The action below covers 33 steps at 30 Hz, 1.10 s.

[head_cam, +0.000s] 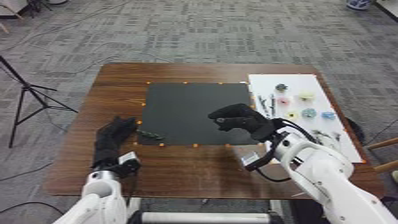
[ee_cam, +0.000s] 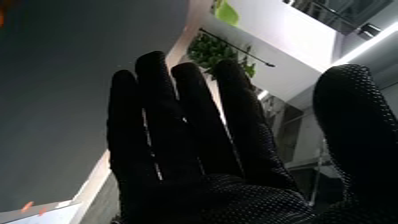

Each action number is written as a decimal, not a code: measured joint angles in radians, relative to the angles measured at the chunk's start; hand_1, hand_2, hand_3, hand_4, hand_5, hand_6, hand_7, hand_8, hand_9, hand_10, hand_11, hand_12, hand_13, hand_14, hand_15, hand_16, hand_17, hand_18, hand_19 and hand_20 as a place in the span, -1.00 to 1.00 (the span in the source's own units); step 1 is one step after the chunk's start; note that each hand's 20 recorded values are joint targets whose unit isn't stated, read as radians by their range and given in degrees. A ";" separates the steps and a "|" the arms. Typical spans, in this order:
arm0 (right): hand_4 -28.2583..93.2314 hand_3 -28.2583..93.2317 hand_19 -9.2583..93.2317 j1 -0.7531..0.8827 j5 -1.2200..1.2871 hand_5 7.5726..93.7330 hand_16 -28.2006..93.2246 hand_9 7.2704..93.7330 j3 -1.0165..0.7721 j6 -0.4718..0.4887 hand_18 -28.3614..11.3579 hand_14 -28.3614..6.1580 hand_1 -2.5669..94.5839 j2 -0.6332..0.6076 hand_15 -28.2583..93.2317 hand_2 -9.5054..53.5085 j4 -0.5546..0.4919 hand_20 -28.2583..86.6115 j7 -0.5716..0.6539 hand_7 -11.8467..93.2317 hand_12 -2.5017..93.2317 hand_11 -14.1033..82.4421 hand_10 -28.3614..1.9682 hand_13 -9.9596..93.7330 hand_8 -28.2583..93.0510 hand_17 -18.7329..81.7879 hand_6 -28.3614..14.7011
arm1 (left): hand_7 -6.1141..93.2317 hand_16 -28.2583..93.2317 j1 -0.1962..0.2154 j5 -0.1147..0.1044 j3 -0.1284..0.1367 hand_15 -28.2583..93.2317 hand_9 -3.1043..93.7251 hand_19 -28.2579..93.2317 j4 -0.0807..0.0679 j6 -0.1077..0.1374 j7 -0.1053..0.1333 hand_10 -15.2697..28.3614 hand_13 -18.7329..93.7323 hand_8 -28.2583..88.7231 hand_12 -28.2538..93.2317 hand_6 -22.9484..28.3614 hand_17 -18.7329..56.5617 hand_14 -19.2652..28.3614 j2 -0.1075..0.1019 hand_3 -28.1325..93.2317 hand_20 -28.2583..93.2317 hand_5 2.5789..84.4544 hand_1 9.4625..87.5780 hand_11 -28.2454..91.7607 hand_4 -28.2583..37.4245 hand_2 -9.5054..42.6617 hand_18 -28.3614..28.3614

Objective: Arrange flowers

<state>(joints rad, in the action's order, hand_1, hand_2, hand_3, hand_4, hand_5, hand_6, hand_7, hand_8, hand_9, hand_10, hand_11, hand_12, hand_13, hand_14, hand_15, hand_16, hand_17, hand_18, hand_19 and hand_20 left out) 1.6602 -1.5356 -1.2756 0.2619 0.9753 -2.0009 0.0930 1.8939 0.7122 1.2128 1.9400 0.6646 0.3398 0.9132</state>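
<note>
Over the black mat [head_cam: 191, 107], toward its right side, is my right hand [head_cam: 240, 120]. Its fingers and thumb are straight and spread in the right wrist view, where the open right hand [ee_cam: 222, 192] holds nothing. My left hand [head_cam: 108, 137] is at the mat's left edge, its fingers relaxed. A small dark green sprig [head_cam: 151, 135] lies on the mat's lower left part, close beside the left hand. On the white board [head_cam: 311, 81] are a dark green flower [head_cam: 281, 87], a pink one [head_cam: 283, 100], a pale yellow one [head_cam: 306, 95], a teal one [head_cam: 308, 112] and a blue one [head_cam: 328, 115].
Dark stems [head_cam: 264, 105] lie along the board's left side, and pale pieces lie lower on it near my right forearm. Small orange marks line the mat. A black tripod [head_cam: 28, 87] stands left of the brown table [head_cam: 115, 82].
</note>
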 measured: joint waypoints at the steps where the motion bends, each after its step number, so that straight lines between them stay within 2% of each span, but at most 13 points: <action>1: -0.78 0.57 0.07 -0.003 0.000 -0.01 -0.11 0.04 0.001 0.003 -0.47 -0.46 -0.47 0.000 -0.11 -0.49 0.000 0.13 -0.001 -0.52 -0.61 -0.56 -0.24 0.01 -0.63 -0.24 0.11 | -0.41 -0.55 -0.008 0.000 -0.004 -0.15 0.21 -0.09 -0.005 -0.005 -0.002 0.40 0.15 -0.66 -0.31 0.01 -0.32 0.55 0.005 0.62 -0.19 0.38 -0.65 -0.11 -1.00 -0.39 0.50; 12: -0.78 0.57 0.07 -0.015 0.000 0.00 -0.10 0.04 -0.001 0.046 -0.48 -0.48 -0.47 0.009 -0.12 -0.47 0.001 0.13 -0.013 -0.53 -0.61 -0.56 -0.25 0.01 -0.62 -0.24 0.09 | -0.40 -0.55 -0.060 0.003 -0.027 -0.14 0.21 -0.09 -0.035 -0.024 -0.008 0.40 0.16 -0.66 -0.30 0.01 -0.32 0.56 0.066 0.62 -0.19 0.38 -0.65 -0.10 -1.00 -0.40 0.50; 15: -0.78 0.56 0.07 -0.018 0.000 0.00 -0.10 0.04 -0.005 0.070 -0.48 -0.48 -0.46 0.017 -0.12 -0.45 0.001 0.13 -0.018 -0.53 -0.61 -0.56 -0.25 0.01 -0.62 -0.24 0.09 | -0.40 -0.55 -0.086 0.004 -0.045 -0.14 0.22 -0.09 -0.051 -0.023 -0.007 0.40 0.16 -0.66 -0.30 0.01 -0.32 0.56 0.082 0.62 -0.19 0.38 -0.65 -0.09 -1.00 -0.40 0.50; 17: -0.78 0.56 0.07 -0.020 0.000 0.00 -0.10 0.05 -0.007 0.086 -0.48 -0.46 -0.46 0.023 -0.11 -0.44 0.002 0.13 -0.022 -0.53 -0.61 -0.56 -0.24 0.02 -0.62 -0.24 0.11 | -0.40 -0.55 -0.104 0.004 -0.063 -0.14 0.22 -0.09 -0.072 -0.022 0.002 0.39 0.16 -0.66 -0.30 0.00 -0.32 0.56 0.104 0.62 -0.19 0.38 -0.65 -0.09 -1.00 -0.40 0.50; 21: -0.78 0.56 0.07 -0.025 -0.001 -0.01 -0.10 0.05 -0.008 0.109 -0.48 -0.47 -0.47 0.032 -0.12 -0.44 0.003 0.13 -0.028 -0.52 -0.61 -0.56 -0.24 0.01 -0.63 -0.24 0.11 | -0.39 -0.55 -0.137 0.007 -0.085 -0.14 0.22 -0.09 -0.085 -0.023 0.004 0.39 0.16 -0.66 -0.30 0.00 -0.32 0.55 0.137 0.62 -0.18 0.38 -0.66 -0.09 -1.00 -0.40 0.50; 25: -0.78 0.55 0.07 -0.031 0.000 -0.02 -0.10 0.05 -0.008 0.118 -0.47 -0.43 -0.47 0.038 -0.12 -0.42 0.006 0.13 -0.031 -0.51 -0.61 -0.56 -0.22 0.03 -0.63 -0.24 0.14 | -0.38 -0.55 -0.159 0.006 -0.101 -0.14 0.22 -0.10 -0.097 -0.023 0.002 0.40 0.16 -0.66 -0.30 -0.01 -0.32 0.55 0.153 0.62 -0.18 0.38 -0.66 -0.09 -1.00 -0.40 0.50; 29: -0.78 0.54 0.07 -0.037 0.002 -0.03 -0.10 0.06 -0.006 0.119 -0.46 -0.41 -0.47 0.044 -0.12 -0.41 0.012 0.13 -0.033 -0.49 -0.61 -0.56 -0.20 0.04 -0.64 -0.23 0.16 | -0.37 -0.55 -0.166 0.004 -0.107 -0.14 0.21 -0.10 -0.100 -0.023 0.002 0.39 0.17 -0.67 -0.30 -0.01 -0.32 0.55 0.162 0.62 -0.18 0.37 -0.66 -0.09 -1.00 -0.40 0.50; 33: -0.78 0.52 0.06 -0.043 0.002 -0.08 -0.08 0.06 -0.005 0.124 -0.44 -0.30 -0.48 0.049 -0.14 -0.37 0.017 0.12 -0.033 -0.42 -0.60 -0.54 0.00 0.08 -0.66 -0.21 0.25 | -0.35 -0.54 -0.181 -0.002 -0.120 -0.15 0.22 -0.10 -0.109 -0.022 0.006 0.38 0.17 -0.68 -0.30 -0.04 -0.32 0.53 0.163 0.63 -0.18 0.36 -0.67 -0.10 -1.00 -0.40 0.49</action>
<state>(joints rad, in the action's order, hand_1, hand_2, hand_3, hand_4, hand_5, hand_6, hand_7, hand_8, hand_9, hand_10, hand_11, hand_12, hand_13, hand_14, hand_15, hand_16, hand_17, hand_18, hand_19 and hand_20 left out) 1.6170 -1.5336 -1.2810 0.3863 1.0241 -1.9836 0.0596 1.7133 0.7102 1.0931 1.8314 0.6424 0.3457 1.0764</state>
